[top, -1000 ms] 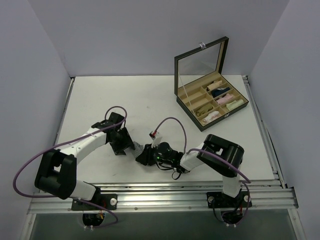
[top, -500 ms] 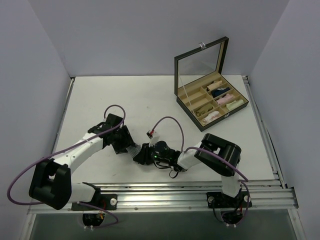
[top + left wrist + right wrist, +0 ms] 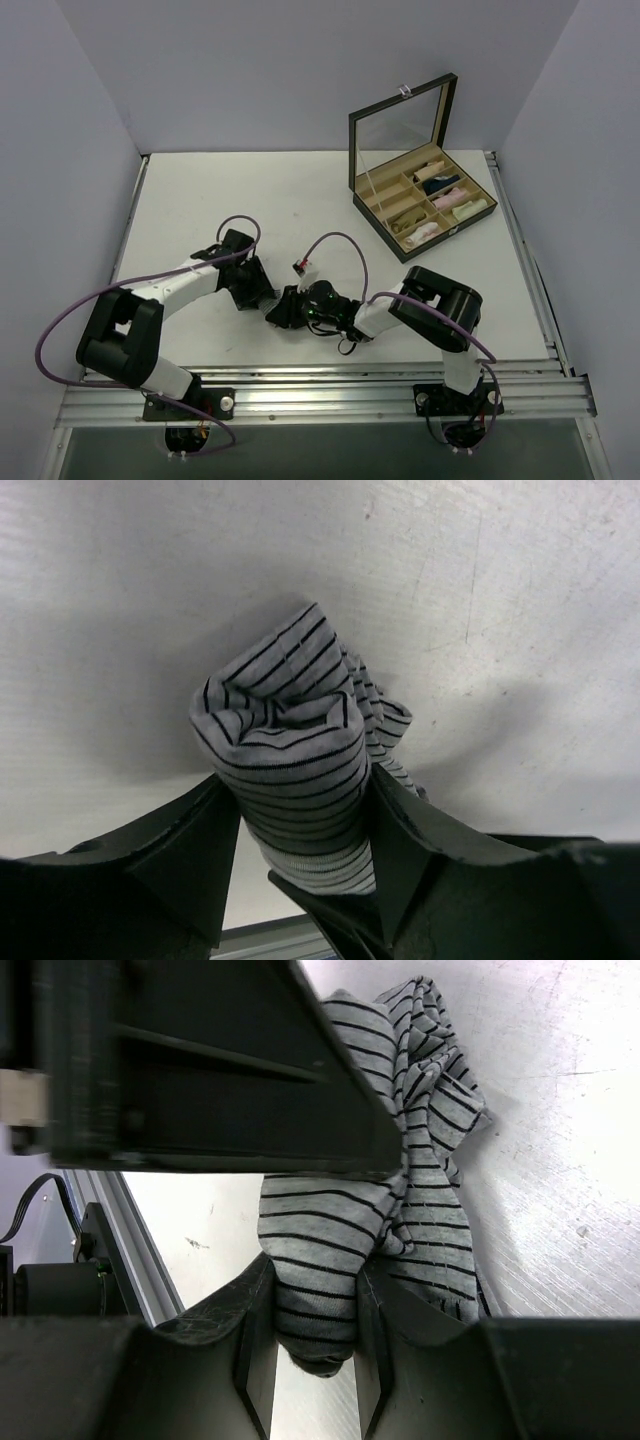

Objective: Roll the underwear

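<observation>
Slid in closer, the left hand (image 3: 295, 815) clamps wide on the underwear (image 3: 285, 730); the right hand (image 3: 315, 1310) pinches it too. Upper-right box (image 3: 378, 228) holds rolled garments (image 3: 424, 232).

Pale worktop (image 3: 200, 190), scuffed. Open compartment box (image 3: 455, 231) stands on far-right part (lid up). Grey striped underwear (image 3: 300, 770) bunched on worktop, near-left of box, well apart from it.

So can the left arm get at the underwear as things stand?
Yes, it looks so: the left fingers bracket the rolled underwear, apparently touching both sides. The right fingers grip the cloth too, but do not seem to block the left.
</observation>
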Motion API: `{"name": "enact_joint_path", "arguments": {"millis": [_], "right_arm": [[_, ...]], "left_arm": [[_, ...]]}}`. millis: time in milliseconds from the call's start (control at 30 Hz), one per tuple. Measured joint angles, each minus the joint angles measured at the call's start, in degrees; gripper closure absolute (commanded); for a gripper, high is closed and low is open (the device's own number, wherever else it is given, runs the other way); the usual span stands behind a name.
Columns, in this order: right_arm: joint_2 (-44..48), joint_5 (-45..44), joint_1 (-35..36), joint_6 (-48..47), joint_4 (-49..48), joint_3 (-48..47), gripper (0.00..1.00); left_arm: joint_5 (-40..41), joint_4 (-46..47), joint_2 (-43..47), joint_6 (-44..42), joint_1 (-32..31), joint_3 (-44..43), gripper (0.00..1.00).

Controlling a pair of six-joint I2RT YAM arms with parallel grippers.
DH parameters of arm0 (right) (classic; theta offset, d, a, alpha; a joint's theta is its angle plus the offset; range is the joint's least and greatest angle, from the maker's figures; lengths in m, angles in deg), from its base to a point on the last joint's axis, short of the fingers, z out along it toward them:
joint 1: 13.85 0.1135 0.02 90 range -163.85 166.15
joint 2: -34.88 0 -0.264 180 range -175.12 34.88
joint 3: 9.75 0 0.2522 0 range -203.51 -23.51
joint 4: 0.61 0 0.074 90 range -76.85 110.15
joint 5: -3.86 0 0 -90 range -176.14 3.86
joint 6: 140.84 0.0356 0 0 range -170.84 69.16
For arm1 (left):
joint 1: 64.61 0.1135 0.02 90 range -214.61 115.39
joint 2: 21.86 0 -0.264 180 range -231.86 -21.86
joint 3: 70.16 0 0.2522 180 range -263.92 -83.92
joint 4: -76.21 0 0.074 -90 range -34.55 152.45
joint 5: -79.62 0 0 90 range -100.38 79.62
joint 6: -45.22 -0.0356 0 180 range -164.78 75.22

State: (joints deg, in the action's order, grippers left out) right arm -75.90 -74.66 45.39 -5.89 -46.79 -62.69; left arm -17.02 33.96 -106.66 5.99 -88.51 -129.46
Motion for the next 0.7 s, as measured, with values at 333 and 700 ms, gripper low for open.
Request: {"name": "enact_joint_path", "arguments": {"millis": [333, 700], "right_arm": [[4.63, 0.13, -0.57, -2.19, 12.72, -2.32, 0.61], [9.57, 3.78, -3.76, -9.51, 32.48, -7.91, 0.43]], "left_arm": [[-2.82, 2.58, -3.85, -0.37, -0.13, -0.48, 0.57], [-2.97, 3.04, -5.11, -0.44, -0.87, -1.33, 0.62]]}}
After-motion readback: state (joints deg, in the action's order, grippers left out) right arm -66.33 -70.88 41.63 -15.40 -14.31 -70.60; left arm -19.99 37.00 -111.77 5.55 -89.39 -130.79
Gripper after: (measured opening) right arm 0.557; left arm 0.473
